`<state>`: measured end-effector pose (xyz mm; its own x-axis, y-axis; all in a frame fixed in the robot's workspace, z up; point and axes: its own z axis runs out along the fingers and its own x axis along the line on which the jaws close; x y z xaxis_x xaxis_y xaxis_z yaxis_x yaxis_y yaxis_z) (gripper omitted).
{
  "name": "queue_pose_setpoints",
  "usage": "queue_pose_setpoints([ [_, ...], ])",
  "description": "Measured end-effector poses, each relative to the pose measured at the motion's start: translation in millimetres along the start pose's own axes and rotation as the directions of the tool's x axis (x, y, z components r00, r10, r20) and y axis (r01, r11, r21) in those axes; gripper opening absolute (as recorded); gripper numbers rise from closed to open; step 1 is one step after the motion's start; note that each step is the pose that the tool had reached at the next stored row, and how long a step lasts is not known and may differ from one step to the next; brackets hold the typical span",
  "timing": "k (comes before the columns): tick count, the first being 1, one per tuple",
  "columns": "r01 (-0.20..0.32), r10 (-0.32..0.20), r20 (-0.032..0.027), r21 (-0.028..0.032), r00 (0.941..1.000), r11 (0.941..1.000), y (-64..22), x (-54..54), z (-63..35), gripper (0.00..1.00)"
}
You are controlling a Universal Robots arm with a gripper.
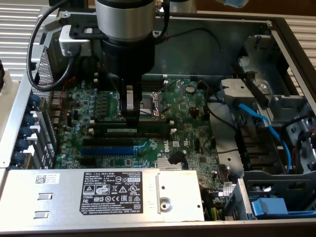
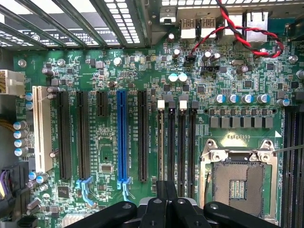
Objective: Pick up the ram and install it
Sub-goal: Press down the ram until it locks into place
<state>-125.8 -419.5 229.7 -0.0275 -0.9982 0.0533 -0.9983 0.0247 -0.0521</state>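
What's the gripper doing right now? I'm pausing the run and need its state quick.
Gripper: shut, just over the ram; whether it grips it cannot be told.

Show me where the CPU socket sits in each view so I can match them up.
Exterior view: the CPU socket is mid-board, just above the memory slots in the picture.
Wrist view: the CPU socket is the silver-framed square beside the memory slots, on their side away from the blue slot.
Shared landmark: the black memory slots with white end clips, running alongside the socket.
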Motion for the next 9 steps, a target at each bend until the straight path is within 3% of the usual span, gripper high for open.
queue_pose_setpoints([
  [9, 0.0, 0.0, 0.0032, -0.0042, 1.0, 1.0, -0.4, 2.0, 0.4, 0.11],
])
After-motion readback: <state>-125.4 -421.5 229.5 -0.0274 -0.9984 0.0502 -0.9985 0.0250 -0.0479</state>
